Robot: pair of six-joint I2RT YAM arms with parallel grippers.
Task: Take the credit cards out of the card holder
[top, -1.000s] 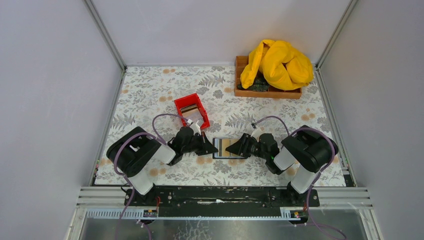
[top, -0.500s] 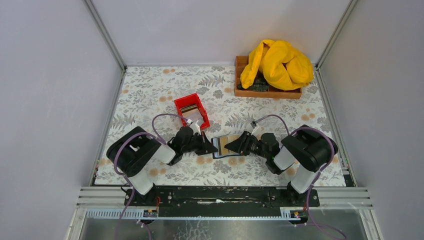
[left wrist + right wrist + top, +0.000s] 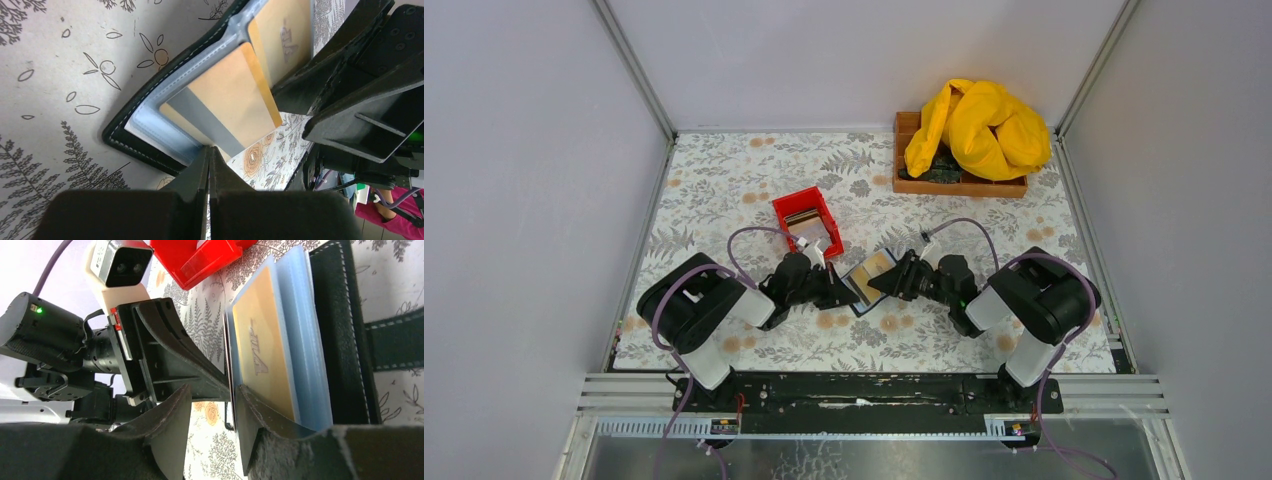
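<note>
The black card holder (image 3: 147, 97) lies open and tilted between the two grippers, near the middle of the floral table's (image 3: 724, 180) near edge; the left gripper (image 3: 209, 152) has its fingers pressed together, tips at the holder's rim; the right gripper (image 3: 214, 388) has its jaws apart, astride the edge of a tan credit card (image 3: 225, 105) sticking out of a sleeve.

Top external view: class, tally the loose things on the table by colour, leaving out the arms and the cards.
Red: 1, the bin
Yellow: 1, the cloth
Brown: 1, the wooden tray
Black: 1, the card holder
Total: 4
Dark bits under the cloth: too hidden to count.
</note>
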